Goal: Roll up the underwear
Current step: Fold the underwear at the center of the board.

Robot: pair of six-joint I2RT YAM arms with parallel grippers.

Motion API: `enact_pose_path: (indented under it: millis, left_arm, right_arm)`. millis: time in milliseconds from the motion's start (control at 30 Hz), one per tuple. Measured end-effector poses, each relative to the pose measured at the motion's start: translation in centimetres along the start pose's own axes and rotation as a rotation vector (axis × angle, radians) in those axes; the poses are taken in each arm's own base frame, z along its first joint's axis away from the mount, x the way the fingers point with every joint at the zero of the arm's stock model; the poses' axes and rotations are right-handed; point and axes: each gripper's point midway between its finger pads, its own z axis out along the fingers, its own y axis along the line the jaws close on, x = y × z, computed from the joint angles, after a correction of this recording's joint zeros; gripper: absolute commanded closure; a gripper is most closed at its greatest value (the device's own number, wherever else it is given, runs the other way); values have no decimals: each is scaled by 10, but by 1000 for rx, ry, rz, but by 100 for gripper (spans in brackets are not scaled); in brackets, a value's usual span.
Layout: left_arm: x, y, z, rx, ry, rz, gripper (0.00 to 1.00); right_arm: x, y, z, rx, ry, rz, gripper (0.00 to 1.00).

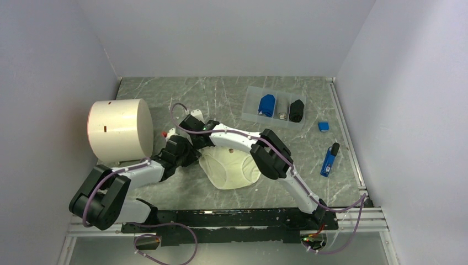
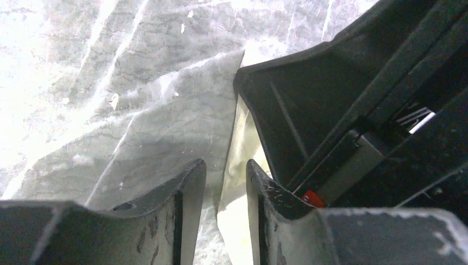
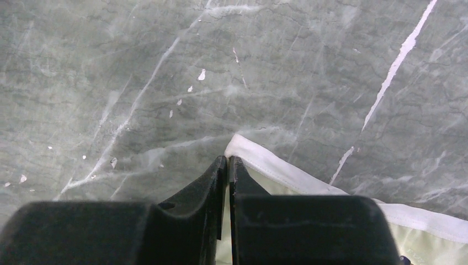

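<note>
My right gripper (image 3: pixel 228 161) is closed, its tips together at a white-banded corner of the pale cream-yellow cloth underwear (image 1: pixel 232 172); I cannot tell whether any cloth is caught. My left gripper (image 2: pixel 225 168) is narrowly parted, with the garment's edge showing in the gap beneath it, flat on the grey marbled table (image 1: pixel 309 165).
</note>
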Motion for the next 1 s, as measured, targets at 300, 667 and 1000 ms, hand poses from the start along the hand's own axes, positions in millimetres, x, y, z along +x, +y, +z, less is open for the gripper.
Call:
enact_pose_path:
  millis: [300, 667, 1000]
  left_arm:
    - [7, 1, 1, 19, 22, 24, 81]
    - [10, 1, 0, 38, 26, 20, 95]
    - [16, 14, -18, -24, 64, 62, 95]
  right_arm:
    - [-3, 8, 2, -61, 0, 35, 91]
    - [-5, 8, 2, -151, 17, 106, 95]
    - [5, 5, -9, -239, 62, 143, 99]
